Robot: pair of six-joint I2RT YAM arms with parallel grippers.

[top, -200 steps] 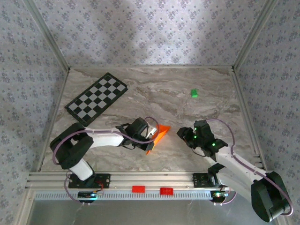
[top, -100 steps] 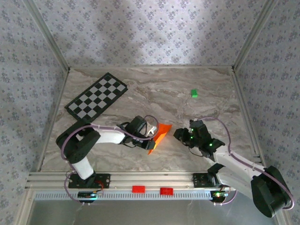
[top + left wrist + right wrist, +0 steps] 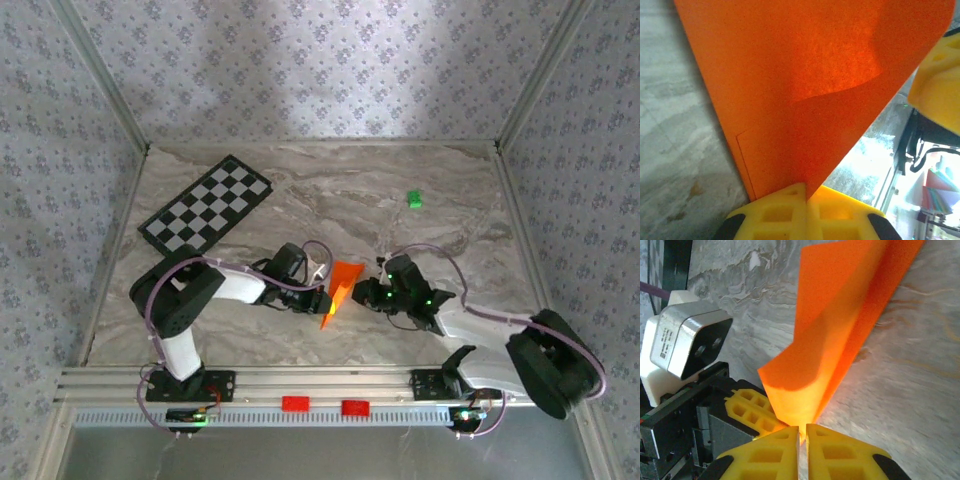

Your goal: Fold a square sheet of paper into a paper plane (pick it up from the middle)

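Paper (image 3: 343,282) is folded over and stands on edge just off the middle of the table (image 3: 300,190), toward the near edge, between the two grippers.

Left gripper (image 3: 806,189) is clamped fully on the paper's lower edge. Right gripper (image 3: 802,429) is closed to a thin slit, but is still short of the paper. It has nothing between the tips yet.

Risks:
- Right grip is shallow, so the paper could slip out once either arm pulls.
- Both grippers are close together at one thin sheet. If they move apart or twist out of step once both hold it, it will likely tear or crumple.
- The yellow fingers of both grippers are just beside each other, so a small move inward could make them collide.
- The loose flap bulges in the left wrist view. Pressing it now could set a crooked crease.

Changes from the earlier frame:
- Right gripper was well apart from the paper, toward the right edge. It has come left toward the paper and its fingers have narrowed.
- Left gripper kept its clamp, and its elbow swung in a bit.
- Paper shifted slightly.
- Checkered board (image 3: 207,208) at the far left corner and green block (image 3: 413,199) toward the far right have not moved.
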